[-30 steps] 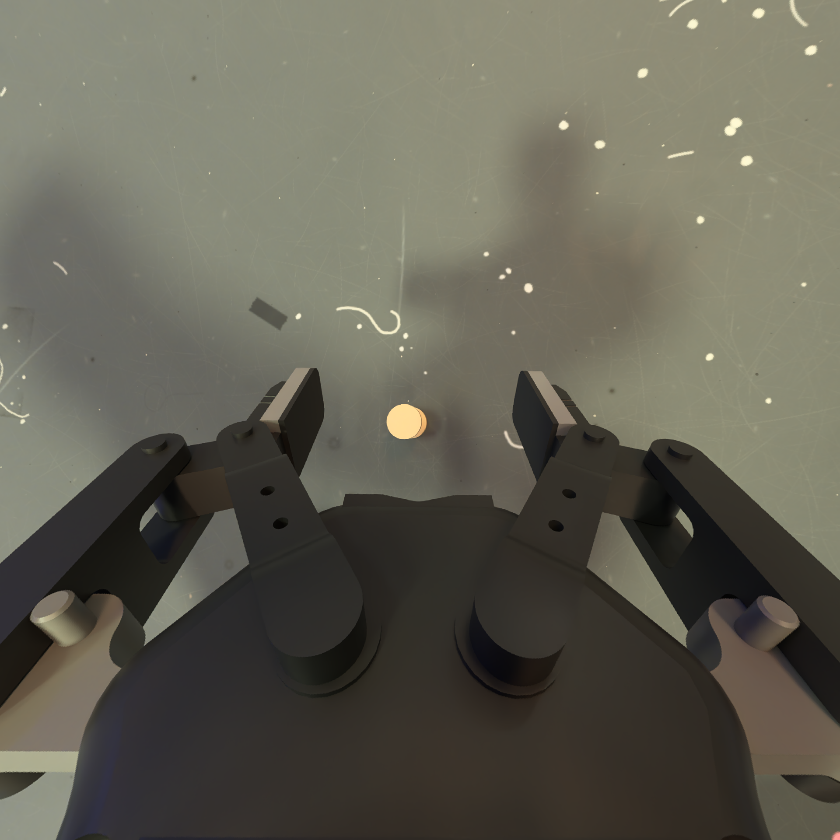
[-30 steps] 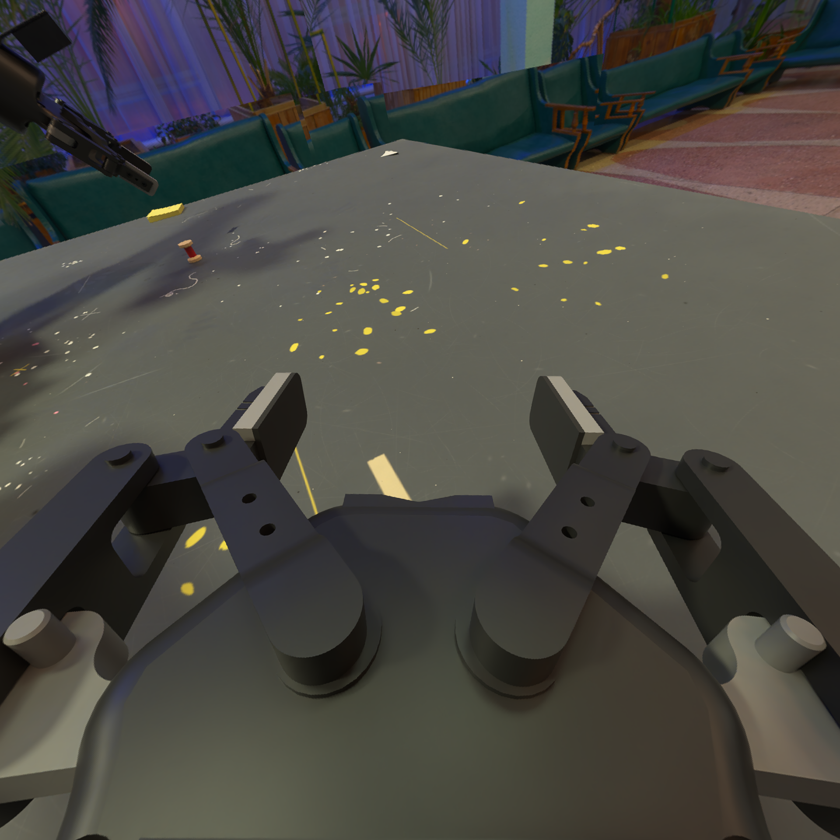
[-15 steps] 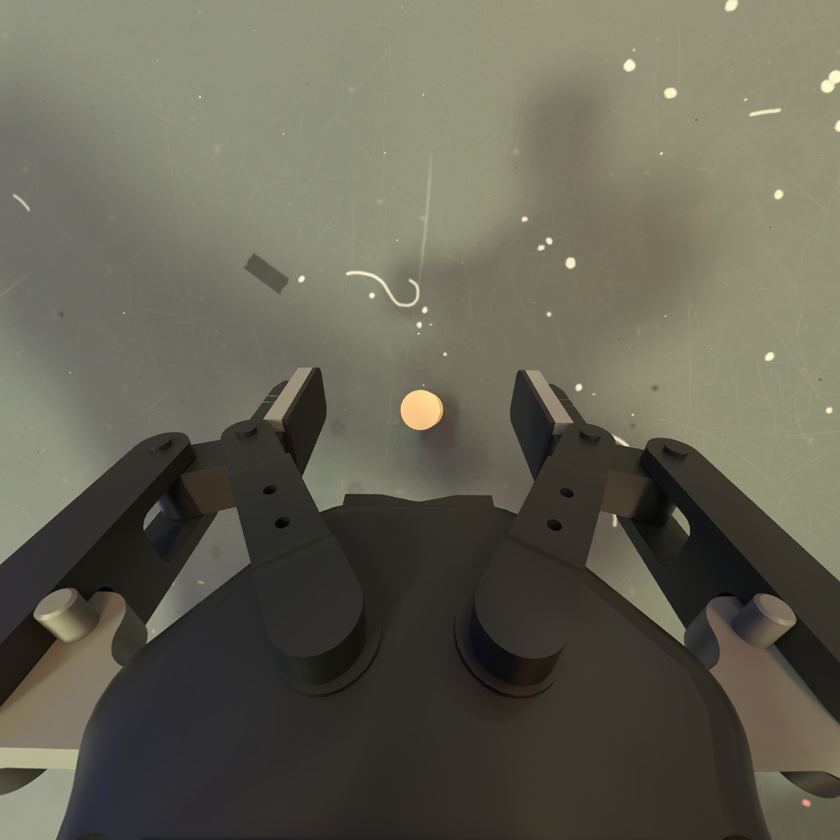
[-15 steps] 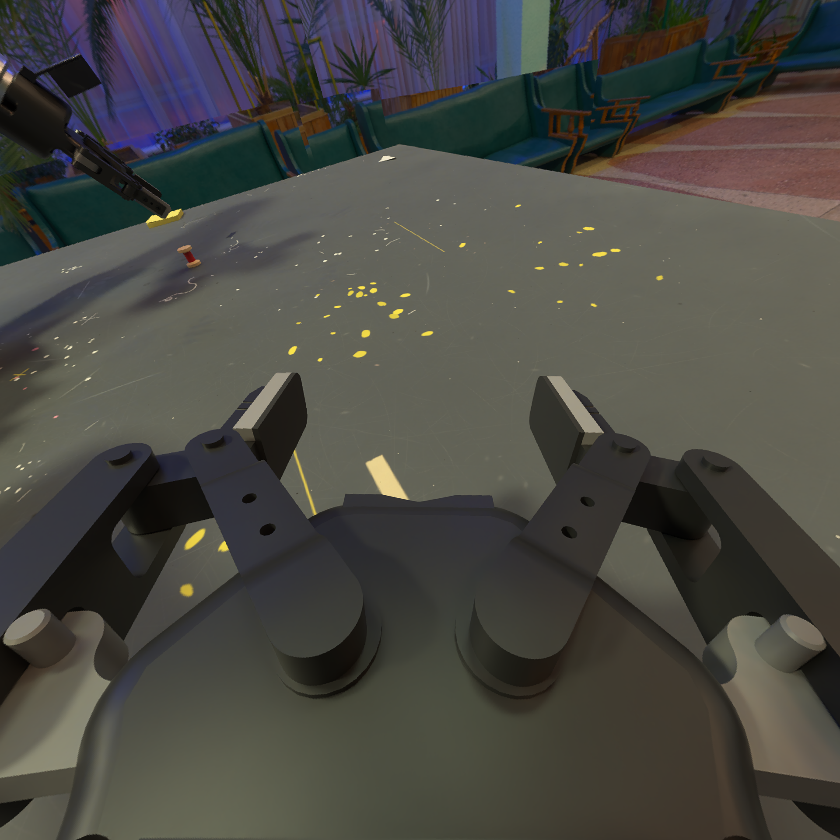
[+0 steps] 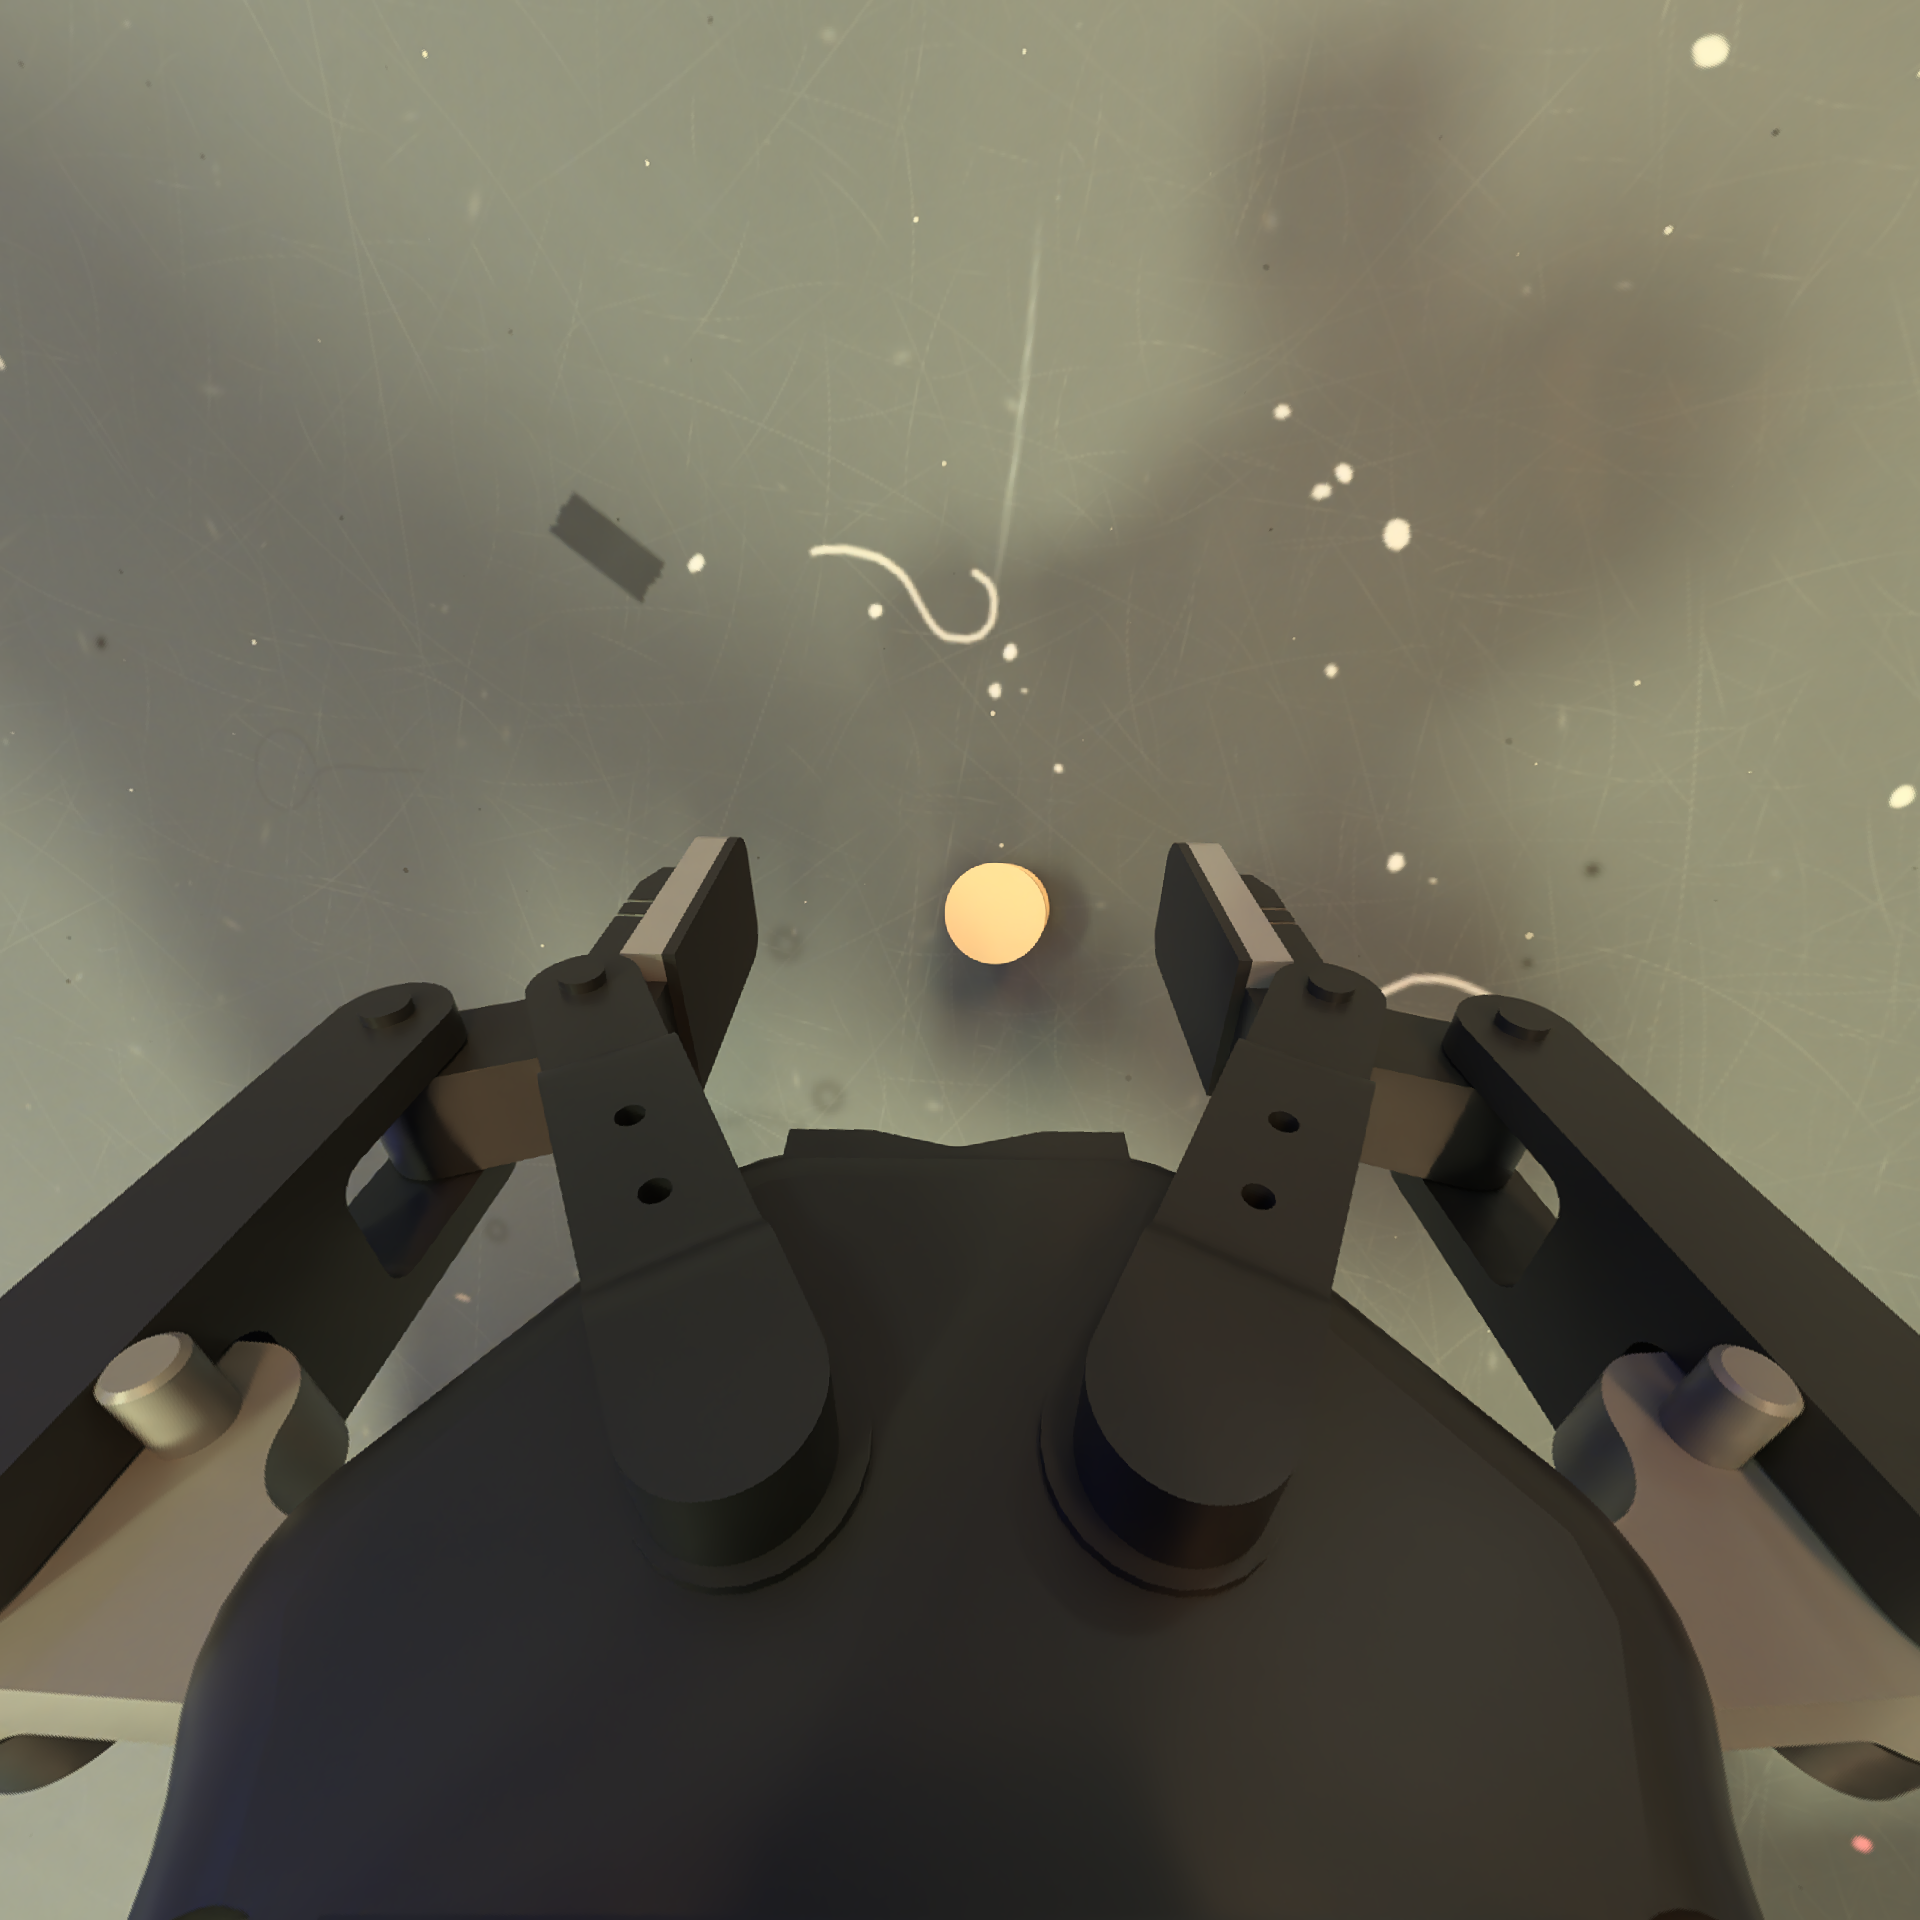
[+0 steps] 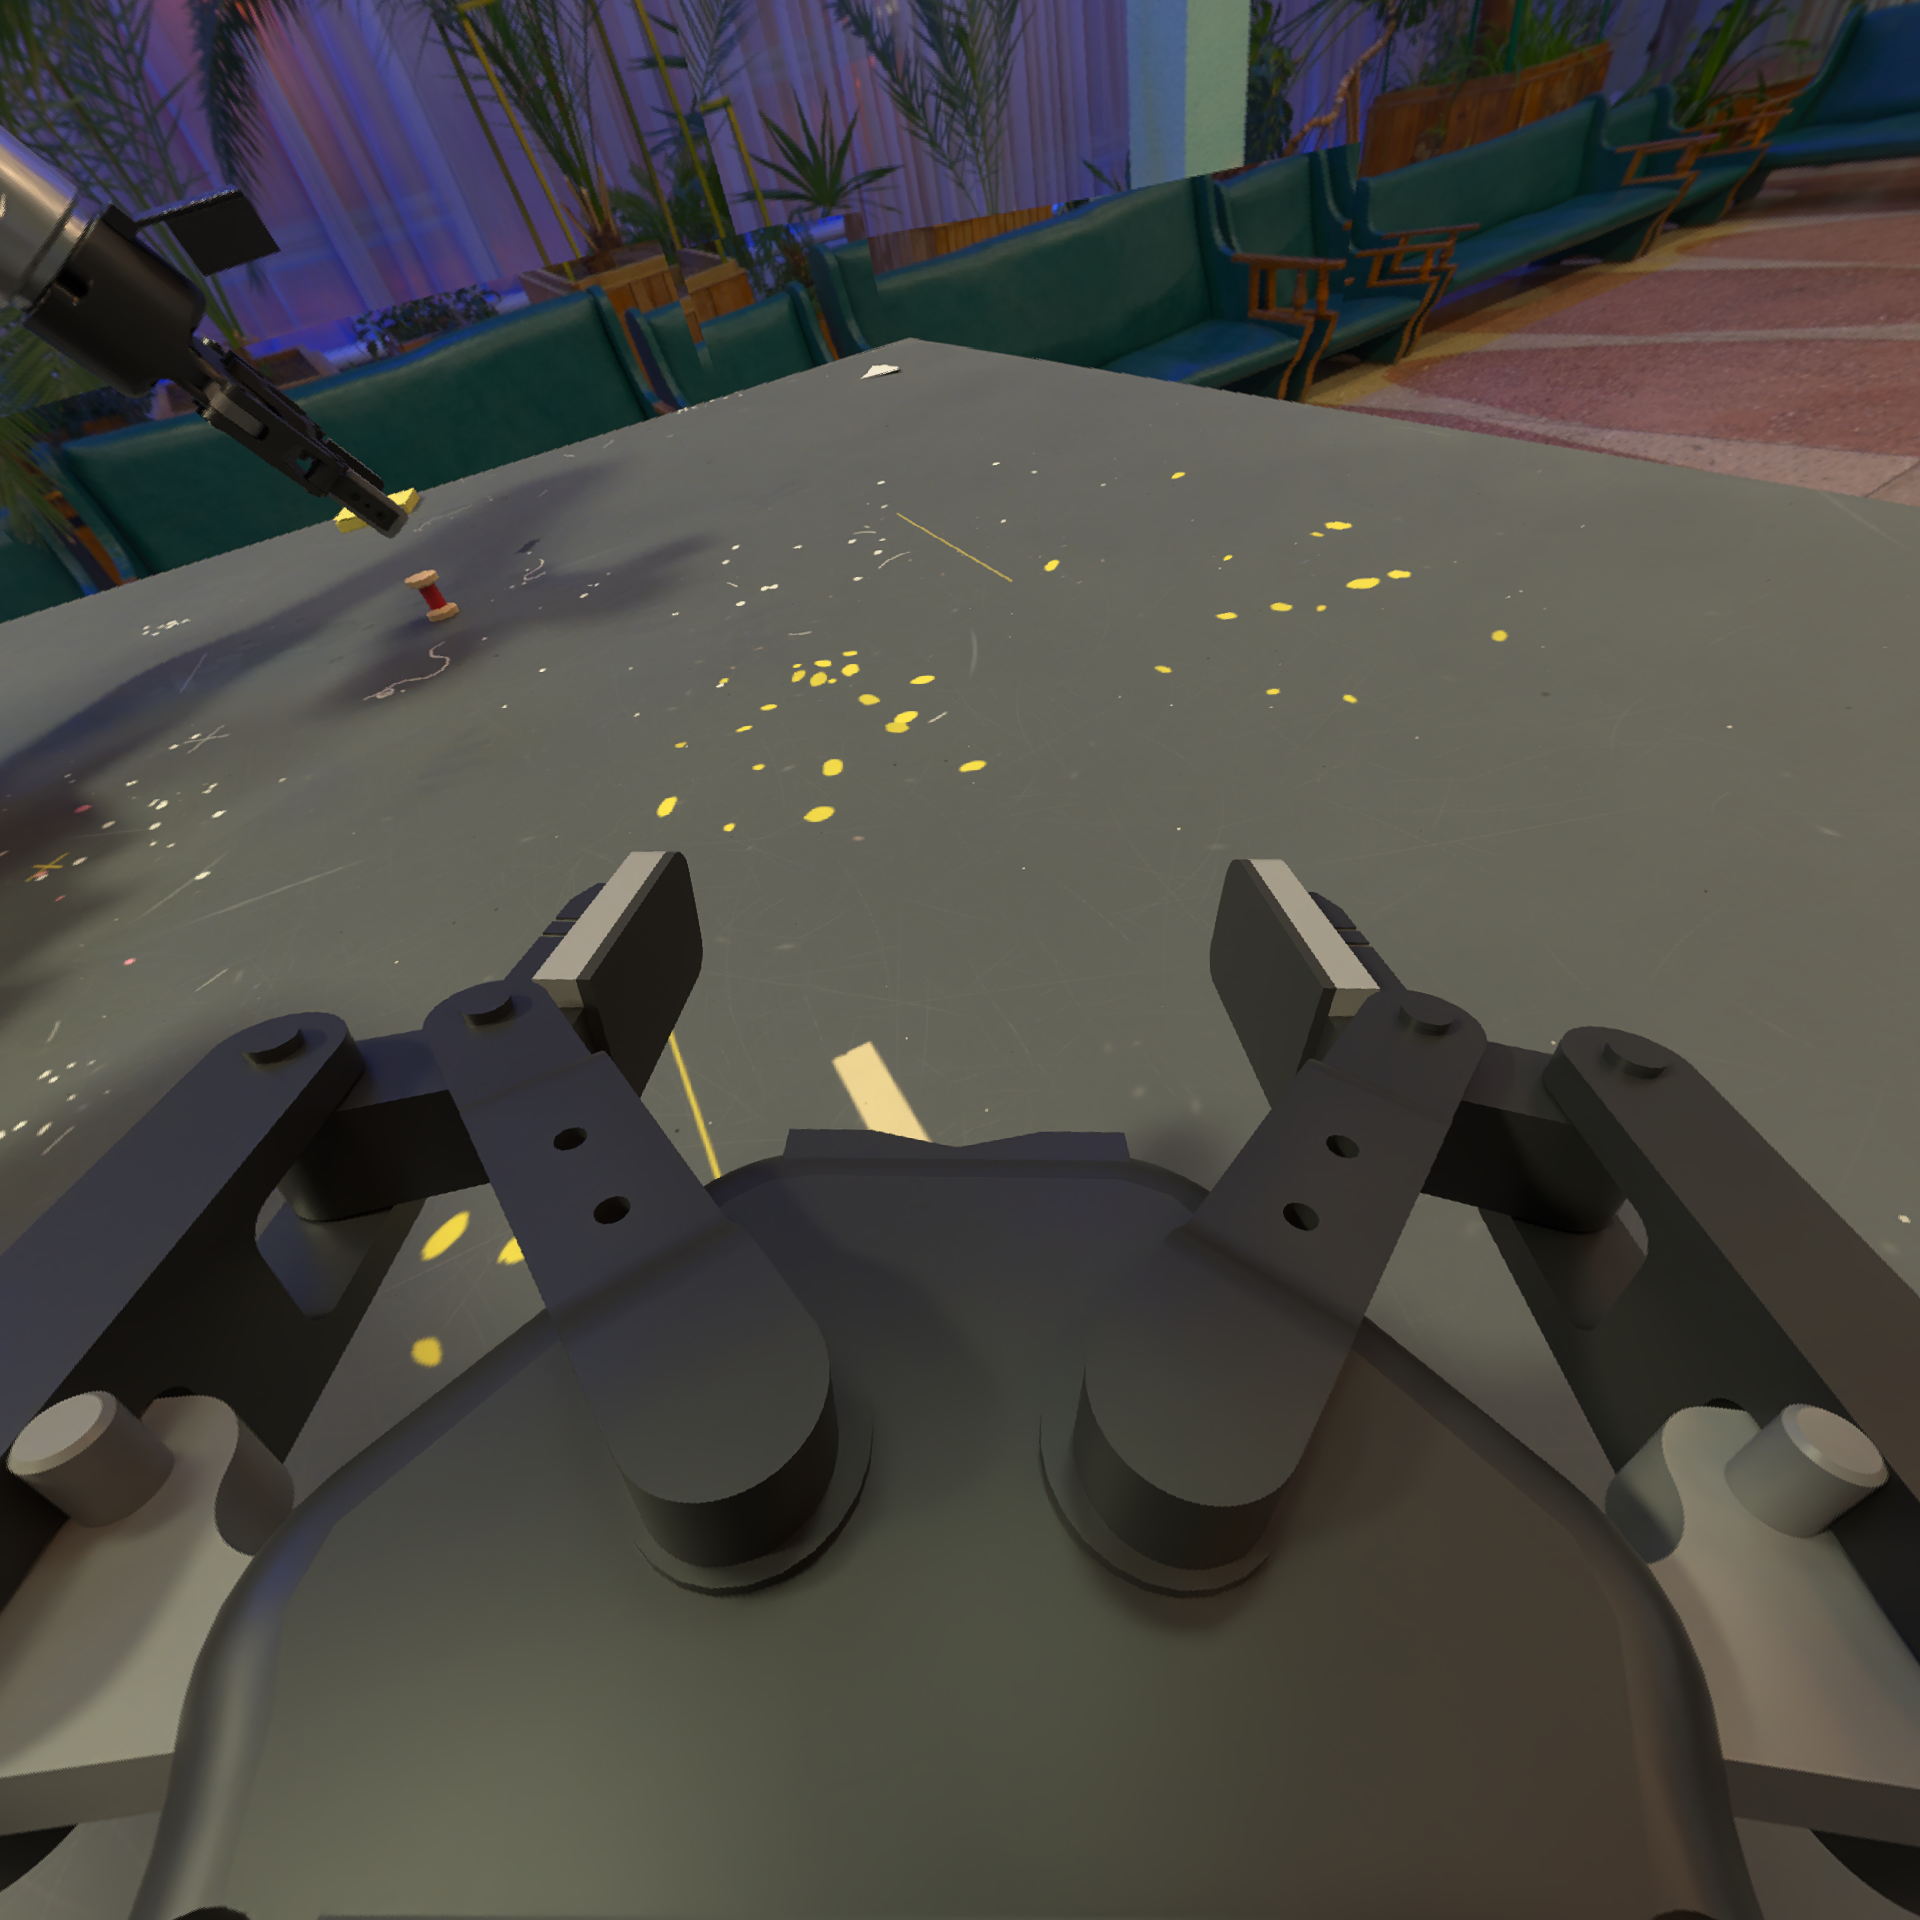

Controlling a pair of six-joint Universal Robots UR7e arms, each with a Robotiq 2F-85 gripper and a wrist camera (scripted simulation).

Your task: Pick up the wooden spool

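Left gripper (image 5: pixel 956 914) fingers spread above the upright wooden spool (image 5: pixel 995 912); right gripper (image 6: pixel 956 945) fingers spread

The table (image 6: pixel 1351 831) is matt grey, finely scratched and flecked with paint. The spool (image 6: pixel 432 596) has pale, smooth wooden ends and a red wound middle. The left gripper (image 5: pixel 956 914) looks like matt black plastic with dull metal pins.

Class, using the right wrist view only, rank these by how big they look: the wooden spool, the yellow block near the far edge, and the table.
1. Table, by far the largest.
2. and 3. Yellow block and wooden spool look alike; the left gripper hides part of the block, so no ranking.
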